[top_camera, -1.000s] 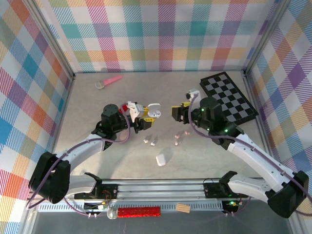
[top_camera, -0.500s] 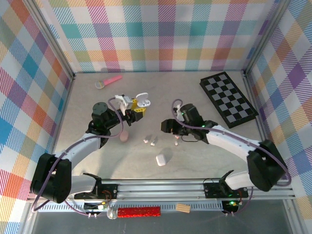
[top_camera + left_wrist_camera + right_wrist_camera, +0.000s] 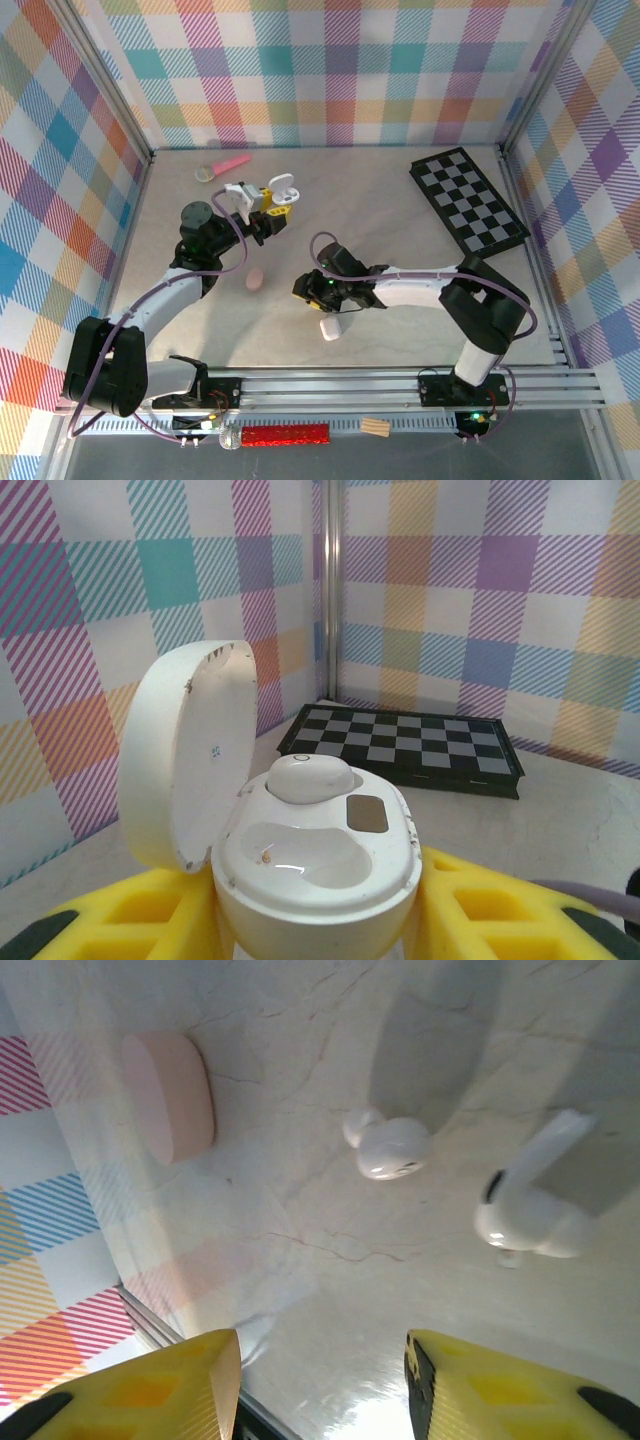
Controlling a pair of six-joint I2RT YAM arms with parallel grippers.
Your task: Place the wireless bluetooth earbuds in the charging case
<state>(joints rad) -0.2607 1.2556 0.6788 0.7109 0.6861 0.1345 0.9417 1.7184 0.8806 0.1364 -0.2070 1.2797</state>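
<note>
**Spotter:** Feed check?
**Me:** Bright, even overhead light here, soft shadows.
**Spotter:** Wrist views?
**Me:** I see glare on the table (image 3: 335, 1400) low in my right one; its yellow fingers (image 3: 140, 1390) blur up close.

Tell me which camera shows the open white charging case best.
The left wrist view: the open white case sits close up, lid raised, one earbud seated, the other socket empty. The top external view shows it small in the left gripper. The right wrist view faces the tabletop.

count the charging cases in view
3: an open white case in the left gripper, a pink case on the table, a closed white case nearer the front edge. The right arm could hide another.
</note>
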